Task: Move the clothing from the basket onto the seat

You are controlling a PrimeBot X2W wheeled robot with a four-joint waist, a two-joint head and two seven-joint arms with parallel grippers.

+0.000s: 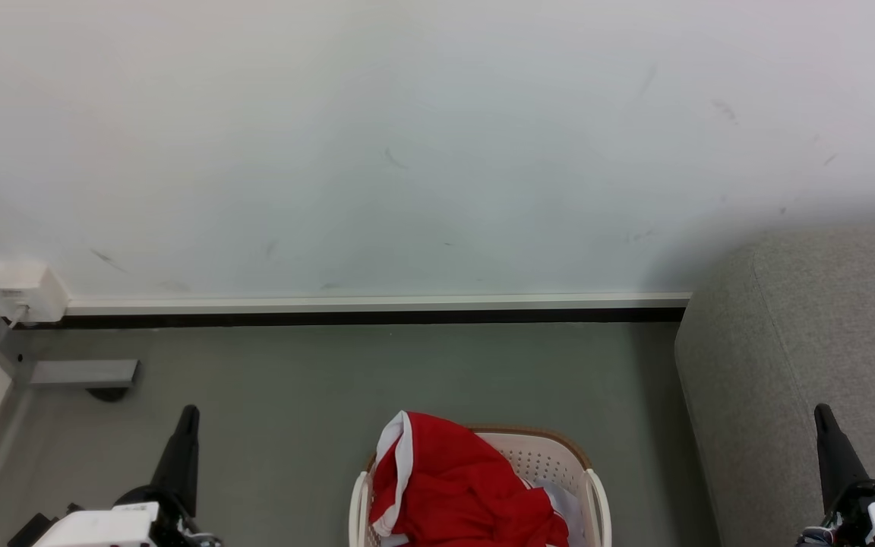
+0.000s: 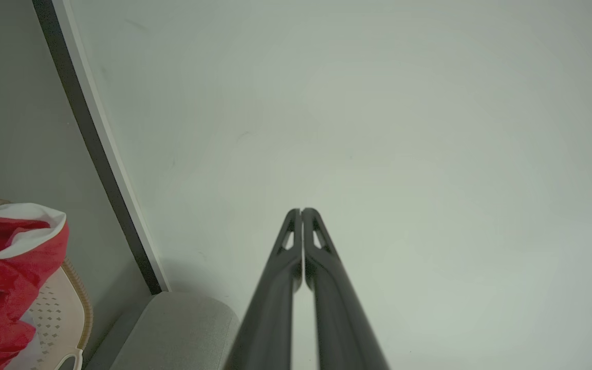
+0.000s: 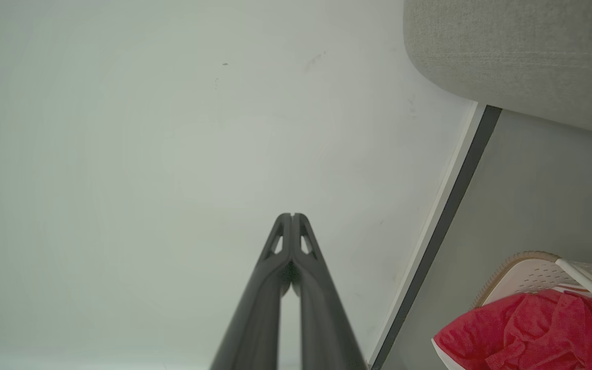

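One basket (image 1: 540, 460), one jersey (image 1: 460, 486) inside it, one seat (image 1: 802, 342) right of it, and two flanking it: left pincer (image 1: 191, 411), right pincer (image 1: 822, 409).

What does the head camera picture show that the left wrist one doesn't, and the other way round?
Head view extras: the right tool, a white box on the wall and a grey bracket on the floor. Left wrist view extra: the two fingers of the left tool seen close, pressed shut. Shared: the red clothing in the basket, the grey seat, the wall.
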